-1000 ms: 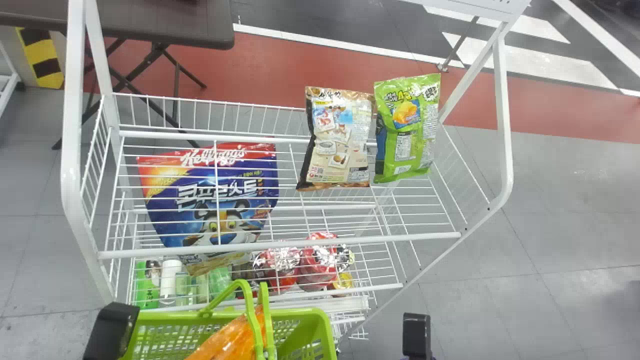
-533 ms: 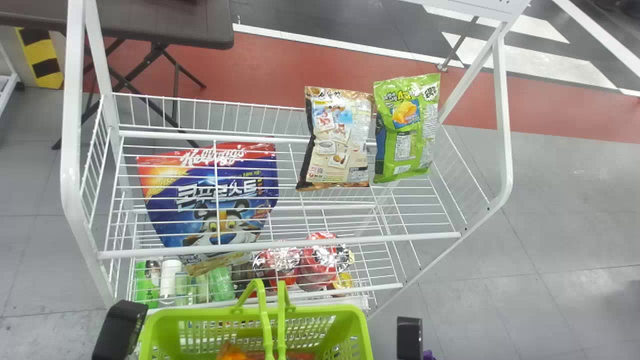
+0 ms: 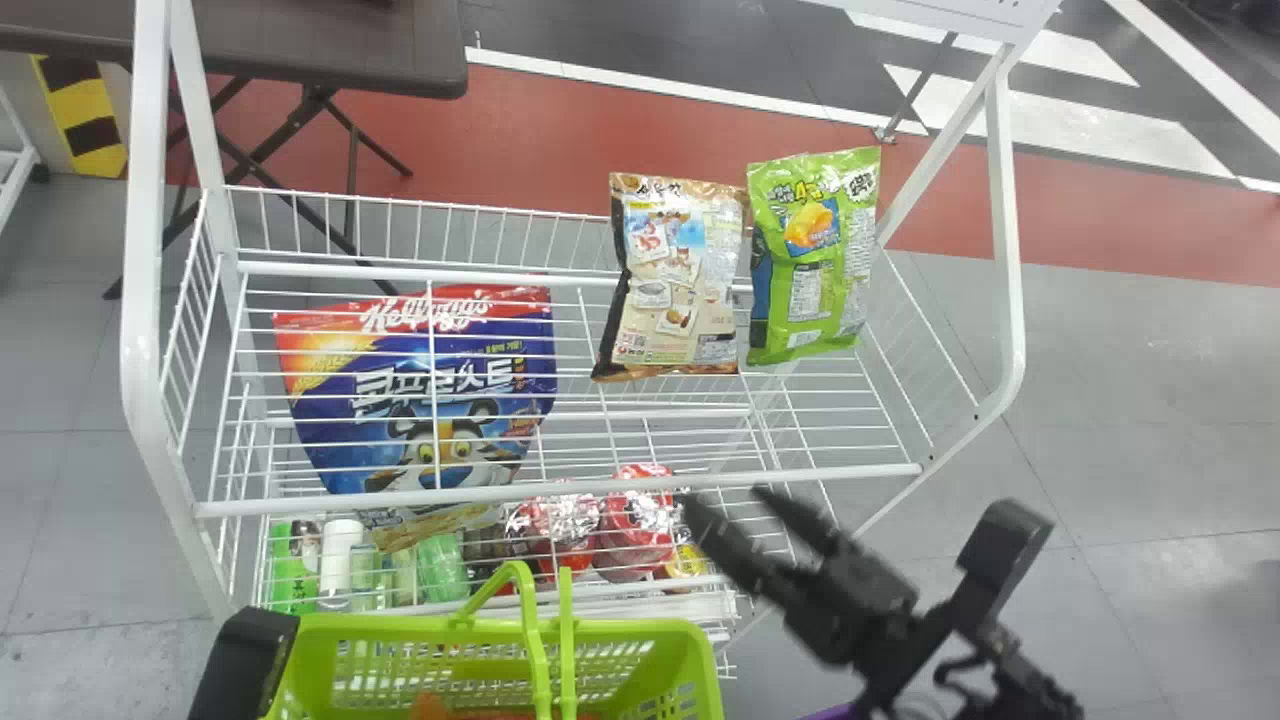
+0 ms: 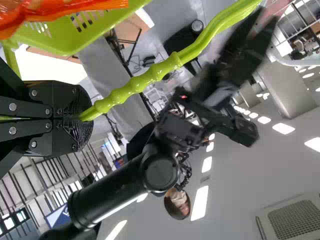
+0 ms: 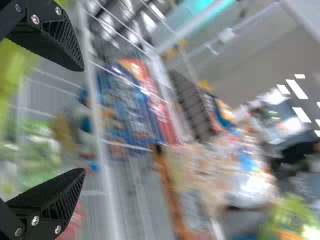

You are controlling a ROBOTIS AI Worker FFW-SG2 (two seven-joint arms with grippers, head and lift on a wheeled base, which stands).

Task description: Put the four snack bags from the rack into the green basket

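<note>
One clamped, one spread wide
left gripper (image 3: 245, 662) pinches the basket handle (image 4: 145, 85); right gripper (image 3: 728, 502) has its fingers way apart

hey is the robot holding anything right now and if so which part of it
The left gripper has its jaws closed on the handle of the green basket. The right gripper holds nothing; its jaws are open.
</note>
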